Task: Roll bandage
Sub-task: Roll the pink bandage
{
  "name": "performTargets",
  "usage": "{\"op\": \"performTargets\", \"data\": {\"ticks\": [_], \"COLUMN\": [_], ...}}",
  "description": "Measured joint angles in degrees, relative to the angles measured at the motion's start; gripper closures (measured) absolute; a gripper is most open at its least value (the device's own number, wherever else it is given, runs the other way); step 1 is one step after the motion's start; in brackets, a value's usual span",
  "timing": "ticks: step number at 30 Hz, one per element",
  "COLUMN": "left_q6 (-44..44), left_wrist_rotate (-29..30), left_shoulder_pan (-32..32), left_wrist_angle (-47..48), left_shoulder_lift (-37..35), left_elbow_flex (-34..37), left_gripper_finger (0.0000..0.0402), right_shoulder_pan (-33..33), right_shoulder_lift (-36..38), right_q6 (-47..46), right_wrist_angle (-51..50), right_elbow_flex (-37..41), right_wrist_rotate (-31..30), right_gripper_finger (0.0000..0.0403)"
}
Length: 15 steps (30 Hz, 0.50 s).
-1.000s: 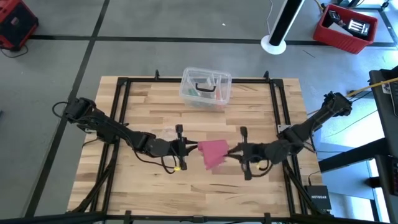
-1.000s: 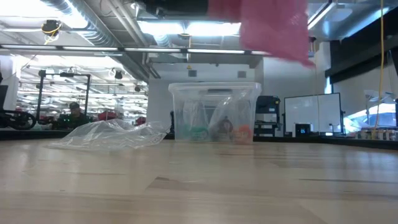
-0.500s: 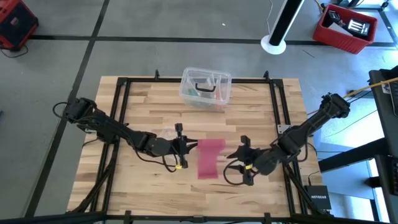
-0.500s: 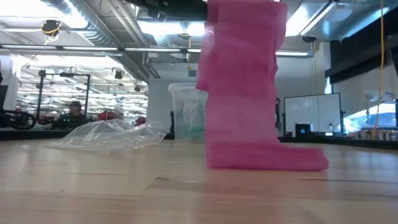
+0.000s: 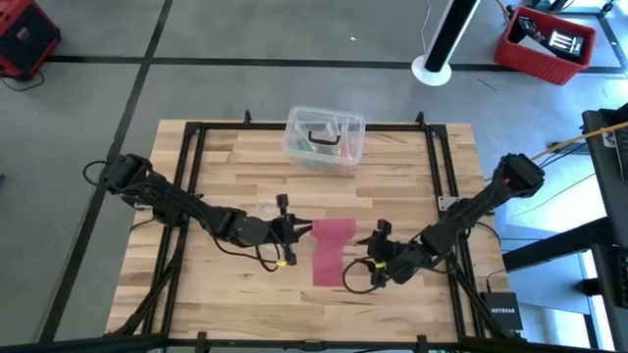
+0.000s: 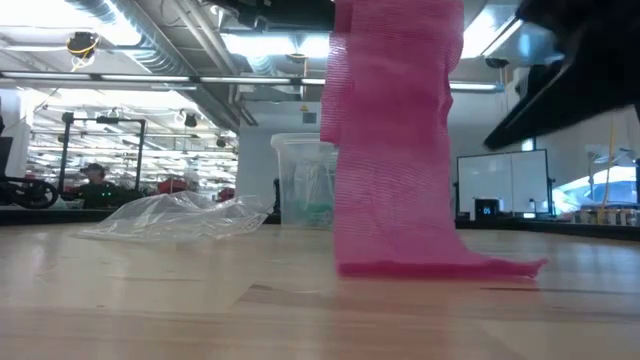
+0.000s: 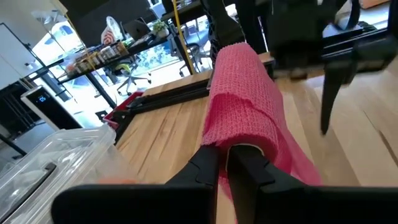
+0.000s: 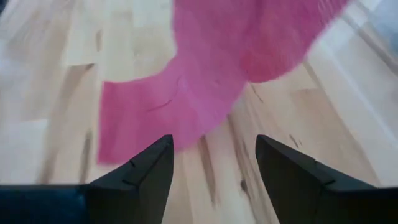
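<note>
The bandage [image 5: 331,251] is seen as a pink strip of fabric near the middle of the table [image 5: 226,157], nearer the front edge than the clear plastic box [image 5: 325,137] that stands at the far edge. Its upper end is pinched between the closed fingers of the left gripper [image 5: 300,232], just to the left of the strip, and from there it hangs down in the low view until its lower end lies flat on the wood. The top of the strip is cut off by that view's upper edge, so the grip itself is not shown there. In the left wrist view the fabric is wrapped over the fingertips [image 7: 245,163], and how much is clamped between them is hidden.

The right gripper [image 5: 374,259] is held low, just to the right of the bandage's lower end, with its fingers [image 8: 149,168] spread apart and nothing between them; the fabric is not touched by it.

A crumpled clear wrapper [image 6: 175,217] lies to the left of the bandage, in front of the box. The box's contents are hard to make out, and half of it is covered by the hanging strip in the low view.
</note>
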<state>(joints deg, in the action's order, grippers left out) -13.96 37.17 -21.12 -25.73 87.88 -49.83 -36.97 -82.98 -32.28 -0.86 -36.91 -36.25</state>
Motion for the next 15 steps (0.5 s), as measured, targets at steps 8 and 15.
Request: {"op": "performTargets", "data": {"ticks": [8,15], "left_q6": [0.02,0.00], "left_wrist_rotate": [-0.05,-0.04], "left_shoulder_pan": [0.12,0.11], "left_wrist_angle": [-0.77,-0.50], "left_shoulder_lift": [-0.02,-0.02], "left_elbow_flex": [-0.05,-0.08], "left_gripper_finger": [0.0389,0.0389], "right_shoulder_pan": [3.77,4.64], "right_shoulder_lift": [-10.34,-14.47], "right_q6": [7.48,12.26], "right_wrist_angle": [26.67,33.86], "right_elbow_flex": [4.81,3.03], "right_wrist_rotate": [0.02,5.80], "right_gripper_finger": [0.0173,0.0252]}}
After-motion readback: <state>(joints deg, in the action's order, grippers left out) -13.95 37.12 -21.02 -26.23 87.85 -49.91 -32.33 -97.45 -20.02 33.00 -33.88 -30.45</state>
